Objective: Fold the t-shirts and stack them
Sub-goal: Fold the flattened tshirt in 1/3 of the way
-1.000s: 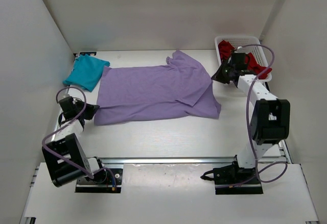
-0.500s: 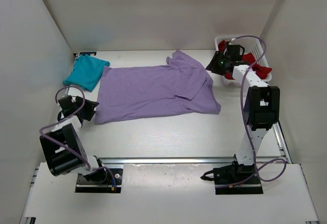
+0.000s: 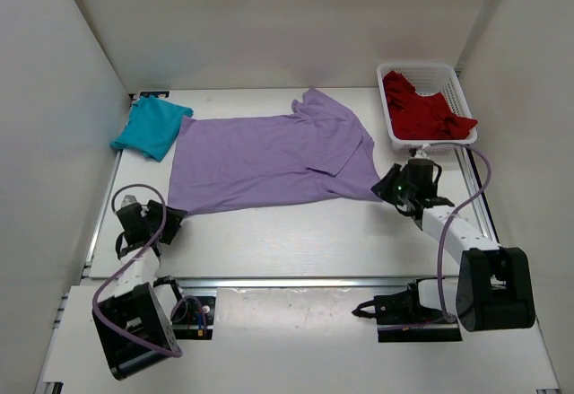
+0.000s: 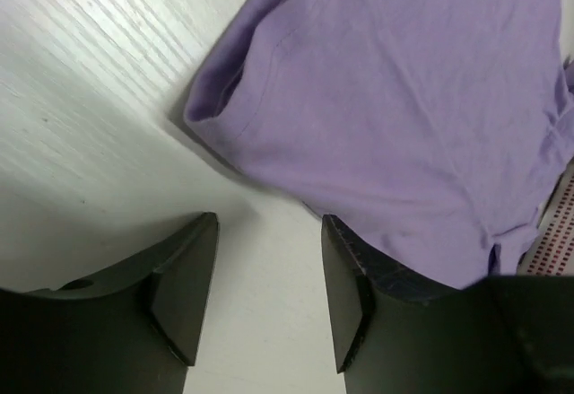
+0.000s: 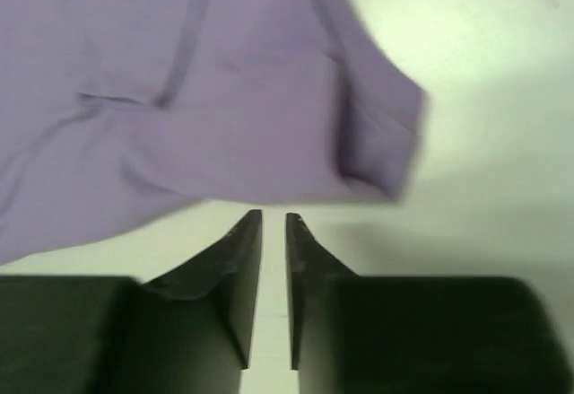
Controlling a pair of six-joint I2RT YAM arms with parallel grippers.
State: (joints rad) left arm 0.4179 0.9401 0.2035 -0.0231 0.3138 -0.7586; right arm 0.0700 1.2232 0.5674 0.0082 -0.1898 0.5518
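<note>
The lavender t-shirt (image 3: 269, 156) lies spread flat mid-table. A teal t-shirt (image 3: 151, 127) lies folded at the back left, and a red t-shirt (image 3: 421, 116) is bunched in the white basket (image 3: 453, 80). My left gripper (image 3: 170, 219) (image 4: 269, 222) sits just short of the lavender t-shirt's (image 4: 395, 98) near left corner, open, with bare table between its fingers. My right gripper (image 3: 384, 188) (image 5: 273, 216) is at the near right corner of the lavender t-shirt (image 5: 179, 71). Its jaws stand a narrow slit apart with nothing between them.
White walls close in the table on the left, back and right. The basket stands at the back right against the wall. Both arm bases are bolted to a rail (image 3: 296, 282) along the near edge.
Both grippers opened and pulled back toward the near edge. The right swung from beside the basket down to the shirt's near right corner and its jaws widened slightly. The shirt's right side shifted slightly.
</note>
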